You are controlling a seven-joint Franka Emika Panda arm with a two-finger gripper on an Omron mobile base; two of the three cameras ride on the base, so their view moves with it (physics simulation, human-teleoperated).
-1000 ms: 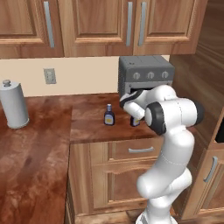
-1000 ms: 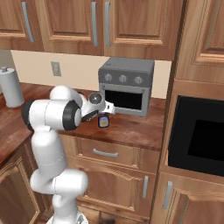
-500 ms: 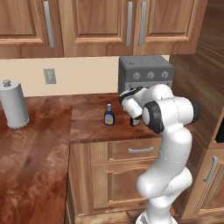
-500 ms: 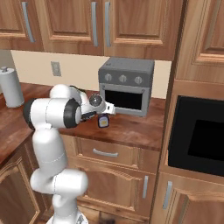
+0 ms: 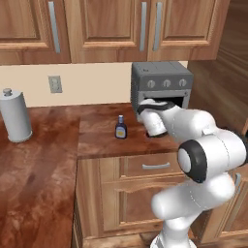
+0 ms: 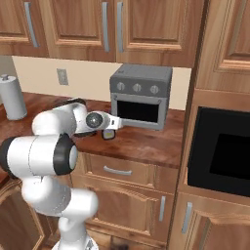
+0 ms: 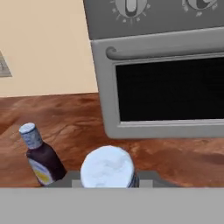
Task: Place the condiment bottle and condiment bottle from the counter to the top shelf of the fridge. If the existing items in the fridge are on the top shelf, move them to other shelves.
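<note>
The white arm's two-finger gripper point(image 6: 108, 135) has its jaws pinched tight around a dark purple bottle with a round white cap point(image 7: 108, 168), low over the glossy reddish wood-grain counter point(image 5: 97, 135) before the boxy grey toaster oven point(image 6: 140, 95). The second small dark bottle with a pale label point(image 5: 120, 128) stands upright just beside.

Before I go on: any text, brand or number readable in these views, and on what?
None can be read.
Free condiment bottle: pale yellowish label, markings too blurred to read.
Second condiment bottle at the end effector: white cap toward the camera, label hidden.
Toaster oven: knobs carry marks, no legible numbers.
Wall outlet: no text.
</note>
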